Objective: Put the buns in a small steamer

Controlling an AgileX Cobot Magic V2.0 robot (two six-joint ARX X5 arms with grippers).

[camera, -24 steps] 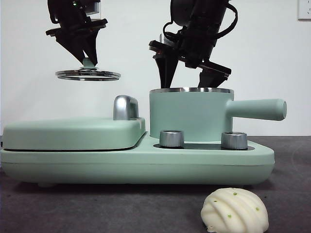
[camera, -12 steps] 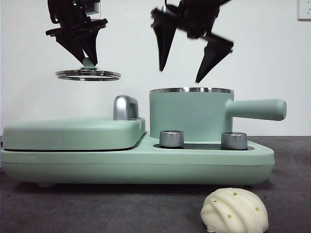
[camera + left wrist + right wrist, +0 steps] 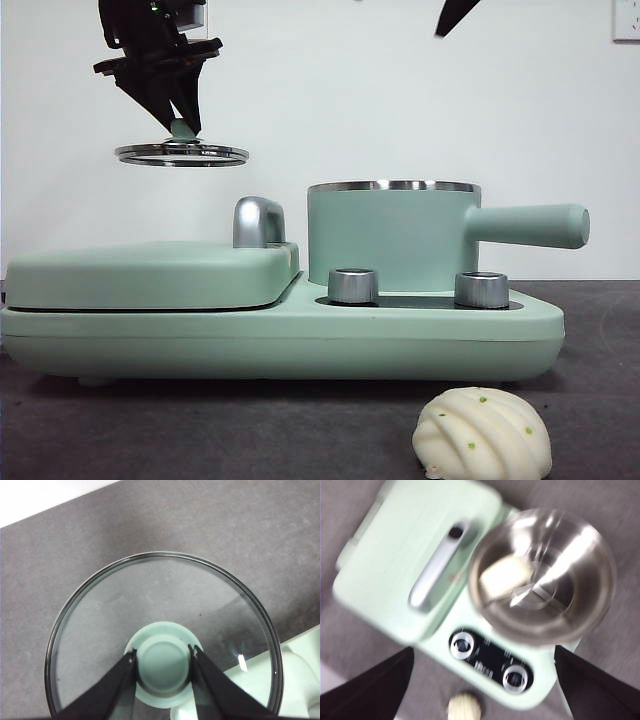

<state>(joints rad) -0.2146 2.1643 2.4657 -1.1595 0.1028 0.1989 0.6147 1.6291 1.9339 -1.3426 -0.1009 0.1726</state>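
The small steamer [image 3: 390,235] stands lidless on the mint-green base. From above, the steamer [image 3: 580,605] holds the smooth loaf-like bun [image 3: 505,575]. On the dark table in front of the base lies the pleated bun [image 3: 483,435] with green specks, also seen as the pleated bun [image 3: 464,707]. My right gripper [image 3: 484,649] hangs high above the pot, open and holding nothing; only a black tip of it [image 3: 455,15] shows in the front view. My left gripper [image 3: 164,655] is shut on the green knob of the glass lid [image 3: 181,153], held in the air at the left.
A flat griddle lid [image 3: 150,273] with a chrome handle [image 3: 258,221] covers the left half of the base. Two steel dials [image 3: 353,285] sit in front of the pot. The pot's long handle [image 3: 530,225] points right.
My right gripper rose from just above the steamer's rim, open, almost out of the front view. The left gripper and lid did not move.
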